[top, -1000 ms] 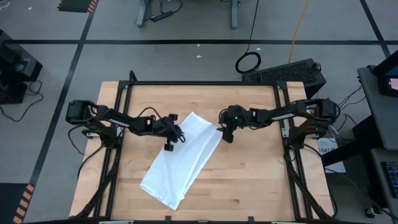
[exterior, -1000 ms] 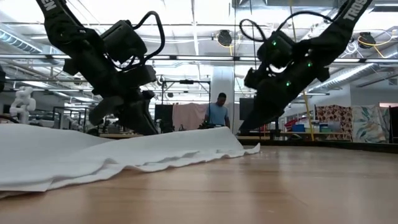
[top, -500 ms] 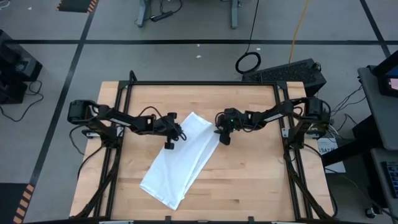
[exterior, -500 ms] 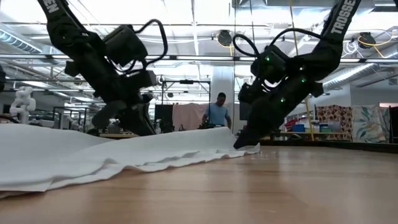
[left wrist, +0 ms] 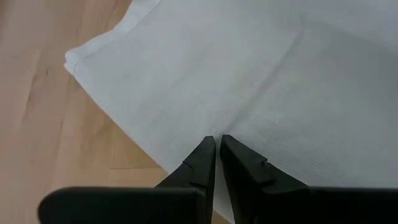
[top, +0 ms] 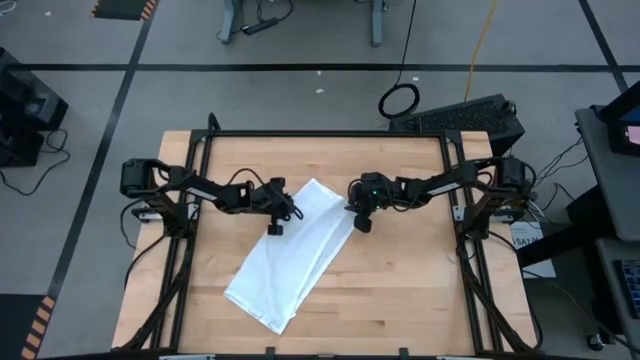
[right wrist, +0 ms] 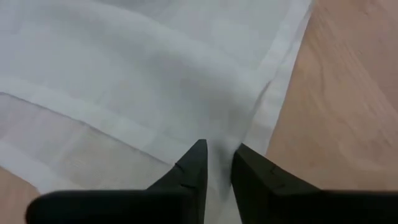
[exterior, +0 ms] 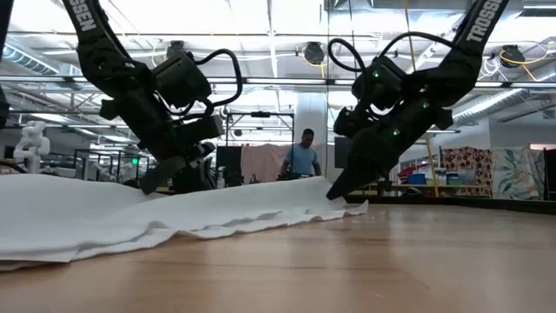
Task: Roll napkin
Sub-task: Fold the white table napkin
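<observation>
The napkin (top: 292, 255) lies folded, slantwise on the worktop (top: 400, 290), its far end flanked by both grippers — right gripper (right wrist: 216, 163) pinching its edge, left gripper (left wrist: 217, 152) pressed together at the opposite edge — likely to start rolling.

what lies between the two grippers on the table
In the high view, only the napkin: its upper end spans the gap from the left gripper to the right gripper.

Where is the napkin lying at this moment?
In the high view the napkin lies diagonally mid-table, its far end between the left claw and right claw.
</observation>
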